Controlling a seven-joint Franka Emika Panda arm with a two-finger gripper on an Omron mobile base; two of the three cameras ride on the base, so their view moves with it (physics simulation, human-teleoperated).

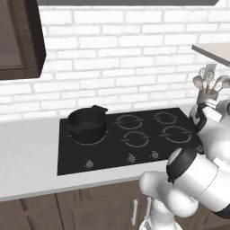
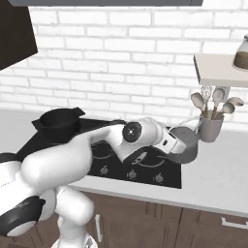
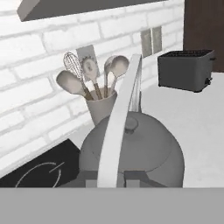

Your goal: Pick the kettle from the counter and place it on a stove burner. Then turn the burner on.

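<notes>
At the right end of the black glass cooktop [image 2: 145, 169], the small squat grey metal kettle [image 3: 135, 148] stands on the long pale grey-white counter [image 2: 218, 169], just off the glass edge and just in front of the grey utensil cup [image 2: 209, 127]. The cup holds wooden spoons and a wire whisk. In the hand view the kettle's arched handle [image 3: 120, 127] rises up the middle of the picture, with the knobbed lid behind it. The gripper [image 2: 181, 147] is at the kettle; whether its fingers are closed on the handle cannot be told, as the fingertips are hidden.

A large black pot with side handles [image 1: 87, 123] sits on the single left stove burner, midway between the front and rear rows. Four further stove burners [image 1: 134, 139], marked by thin grey arcs, are bare. A row of small round knobs [image 1: 130, 158] lines the cooktop's front edge.

A dark toaster [image 3: 183, 70] stands further along the counter, well apart from the kettle. No brand, label or legible writing is visible on any item.
</notes>
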